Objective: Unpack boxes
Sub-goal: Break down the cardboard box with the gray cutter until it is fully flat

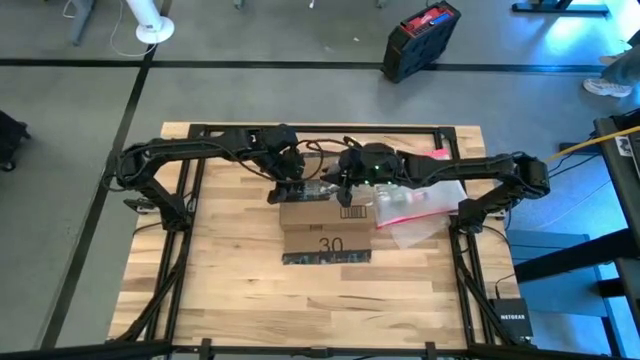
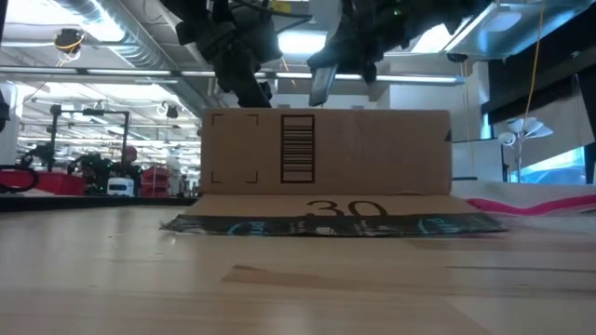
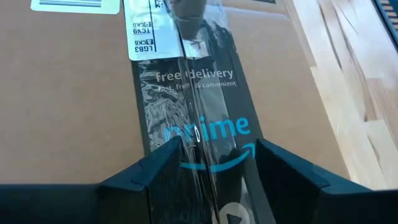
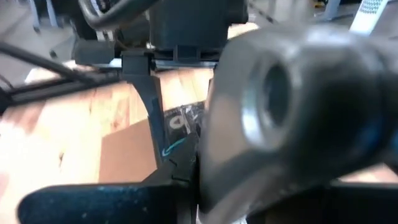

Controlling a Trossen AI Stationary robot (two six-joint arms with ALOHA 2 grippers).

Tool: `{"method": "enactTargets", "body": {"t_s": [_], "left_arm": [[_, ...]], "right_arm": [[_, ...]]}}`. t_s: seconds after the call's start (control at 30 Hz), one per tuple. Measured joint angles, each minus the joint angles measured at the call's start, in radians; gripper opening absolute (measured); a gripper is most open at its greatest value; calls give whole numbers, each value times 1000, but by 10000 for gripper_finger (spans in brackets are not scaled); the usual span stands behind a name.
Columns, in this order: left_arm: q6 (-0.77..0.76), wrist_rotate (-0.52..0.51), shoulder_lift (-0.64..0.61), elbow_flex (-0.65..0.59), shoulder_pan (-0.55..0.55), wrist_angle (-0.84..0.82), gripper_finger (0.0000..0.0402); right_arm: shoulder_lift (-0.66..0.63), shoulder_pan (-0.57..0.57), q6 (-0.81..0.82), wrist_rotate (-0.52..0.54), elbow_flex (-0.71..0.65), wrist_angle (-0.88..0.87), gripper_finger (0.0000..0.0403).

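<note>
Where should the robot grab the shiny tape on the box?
Probably at the loose clear strip along the black tape on the box, coming from above. It already lifts off the flat top between the left gripper's open fingers.

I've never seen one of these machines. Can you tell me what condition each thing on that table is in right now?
cardboard box: closed, tape partly cut, one flap flat on the table.
black tape strip: stuck down along the top seam.
left claw: open, straddling the tape.
right claw: at the box's far edge, gripping a grey tool.
plastic pouch: lying flat beside the box.

left gripper [image 3: 214, 165] open, right gripper [image 1: 345, 190] beside — arms converging
</note>
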Motion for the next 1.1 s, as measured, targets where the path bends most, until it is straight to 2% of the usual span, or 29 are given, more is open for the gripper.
{"method": "enactTargets", "body": {"t_s": [0.13,0.3,0.5,0.77,1.1], "left_arm": [[0,-1,0,0,0,-10,199],[-1,-1,0,0,0,-18,199],[-15,-1,0,0,0,-17,199],[-41,-1,0,0,0,-20,199],[-50,-2,0,0,0,-23,199]], "right_arm": [[0,2,32,1,-62,134,71],[-1,2,24,0,-68,227,72],[37,-8,-3,-70,-68,247,72],[96,-5,-9,-51,-68,334,72],[100,-14,-31,-76,-67,284,72]]}}
